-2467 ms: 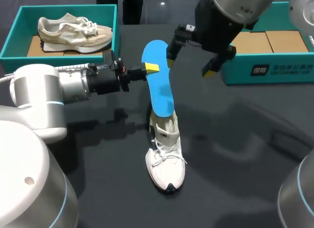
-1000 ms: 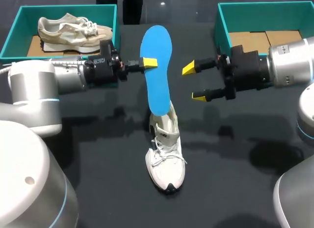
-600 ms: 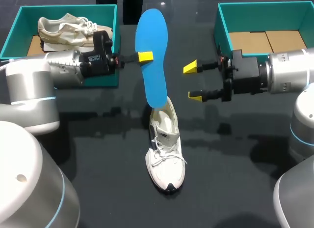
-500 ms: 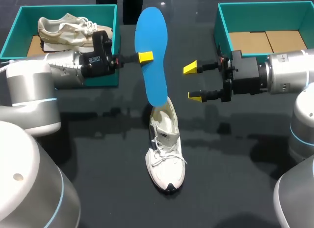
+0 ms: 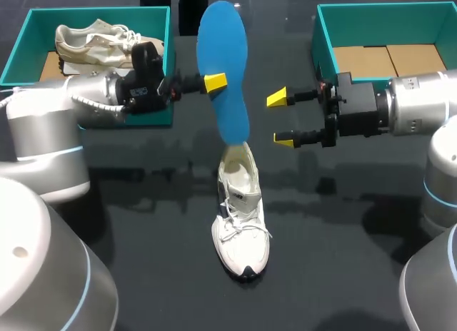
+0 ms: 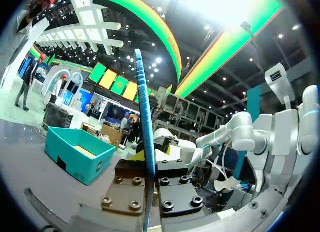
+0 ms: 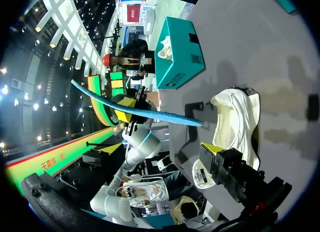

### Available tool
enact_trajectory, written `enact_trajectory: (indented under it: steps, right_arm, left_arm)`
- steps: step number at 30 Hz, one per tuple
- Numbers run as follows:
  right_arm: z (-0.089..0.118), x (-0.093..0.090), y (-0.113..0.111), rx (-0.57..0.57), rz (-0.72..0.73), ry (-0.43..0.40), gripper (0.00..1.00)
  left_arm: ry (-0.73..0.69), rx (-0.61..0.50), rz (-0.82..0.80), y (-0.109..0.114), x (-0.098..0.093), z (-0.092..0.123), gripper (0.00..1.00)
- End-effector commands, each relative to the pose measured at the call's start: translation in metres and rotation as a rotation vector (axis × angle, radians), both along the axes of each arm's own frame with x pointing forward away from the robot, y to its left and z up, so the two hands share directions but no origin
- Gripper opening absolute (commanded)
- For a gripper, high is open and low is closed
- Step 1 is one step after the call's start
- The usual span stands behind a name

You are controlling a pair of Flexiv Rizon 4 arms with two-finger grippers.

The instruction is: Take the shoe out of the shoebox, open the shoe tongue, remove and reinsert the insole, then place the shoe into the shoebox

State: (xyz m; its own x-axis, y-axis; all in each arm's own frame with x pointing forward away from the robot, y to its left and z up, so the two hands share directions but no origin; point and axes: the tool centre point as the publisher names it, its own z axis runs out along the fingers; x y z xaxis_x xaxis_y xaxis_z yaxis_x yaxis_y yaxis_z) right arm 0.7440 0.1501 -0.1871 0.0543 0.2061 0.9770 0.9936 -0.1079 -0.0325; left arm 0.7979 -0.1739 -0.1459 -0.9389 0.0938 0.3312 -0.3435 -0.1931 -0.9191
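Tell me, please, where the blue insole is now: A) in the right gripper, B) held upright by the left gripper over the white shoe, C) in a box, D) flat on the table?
B: the left gripper pinches the insole upright over the shoe, while the right gripper stands open beside it.

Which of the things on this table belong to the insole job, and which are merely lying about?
Job: blue insole in left gripper; white shoe; empty shoebox; open right gripper.
Lying about: beige shoe; second shoebox.

Head cam above/behind, down on table (image 5: 357, 245); wrist cams close-in; insole (image 5: 223, 74) common to all
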Motion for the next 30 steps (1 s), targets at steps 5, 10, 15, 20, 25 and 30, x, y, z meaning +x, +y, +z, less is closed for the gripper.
enact_trajectory:
  steps: [5,10,15,20,25,30]
  right_arm:
    - [0.000,0.001,0.002,-0.002,-0.001,0.001,1.00]
    - [0.000,0.001,0.002,-0.002,-0.001,0.001,1.00]
    - [0.000,0.001,0.002,-0.002,-0.001,0.001,1.00]
    - [0.000,0.001,0.002,-0.002,-0.001,0.001,1.00]
    - [0.000,0.001,0.002,-0.002,-0.001,0.001,1.00]
    - [0.000,0.001,0.002,-0.002,-0.001,0.001,1.00]
  left_arm:
    - [-0.488,0.024,-0.003,0.001,0.001,-0.001,0.00]
    - [-0.934,0.025,0.036,0.008,0.008,-0.017,0.00]
    - [-0.934,0.025,0.036,0.008,0.008,-0.017,0.00]
    - [-0.998,0.039,0.032,0.007,0.006,-0.016,0.00]
    - [-1.190,0.030,-0.026,0.005,0.000,-0.015,0.00]
    - [-1.345,0.041,-0.034,0.004,-0.005,-0.019,0.00]
